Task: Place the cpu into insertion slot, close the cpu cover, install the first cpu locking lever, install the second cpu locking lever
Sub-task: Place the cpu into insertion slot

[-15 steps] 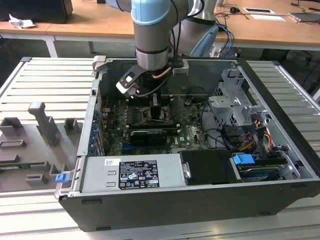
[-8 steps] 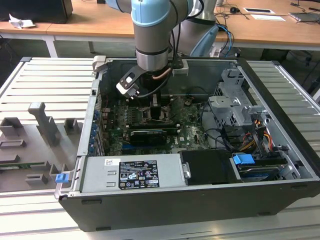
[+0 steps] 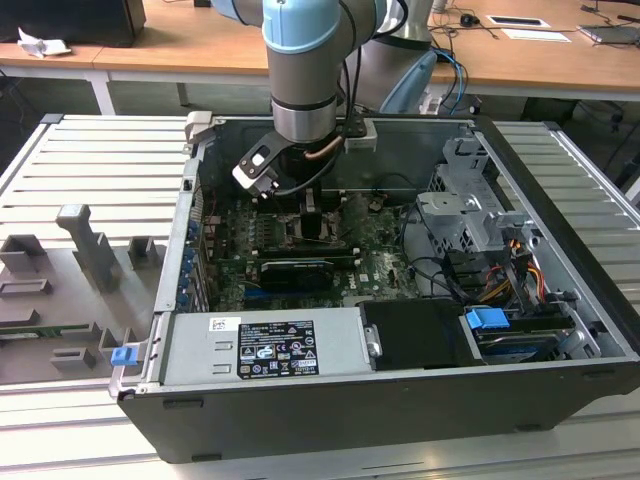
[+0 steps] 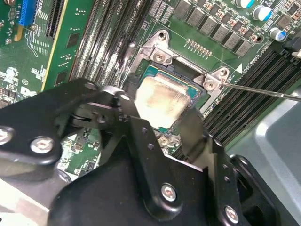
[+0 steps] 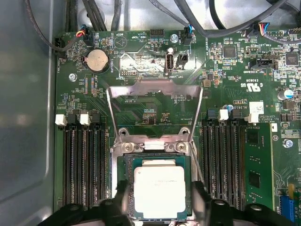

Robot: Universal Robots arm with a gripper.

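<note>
The cpu (image 5: 159, 190) (image 4: 162, 101), a pale silver square on a green substrate, lies flat inside the insertion slot (image 5: 153, 147) (image 4: 160, 56) on the green motherboard. In both wrist views my gripper (image 5: 161, 200) (image 4: 160, 115) straddles it, a black finger against each of two opposite edges, open around the chip. The cpu cover (image 5: 155, 87), a thin silvery frame with a large window, stands raised on its hinge beyond the socket. A thin metal locking lever (image 4: 263, 90) sticks out unlatched beside the socket. In the exterior view the gripper (image 3: 310, 215) reaches down into the open computer case.
Rows of long black memory slots (image 5: 84, 165) (image 5: 225, 160) flank the socket. The case holds a grey power supply (image 3: 270, 345) along its near edge, and a drive cage (image 3: 470, 200) and cables on the exterior view's right. Grey fixtures (image 3: 90, 250) stand on the slatted table at the exterior view's left.
</note>
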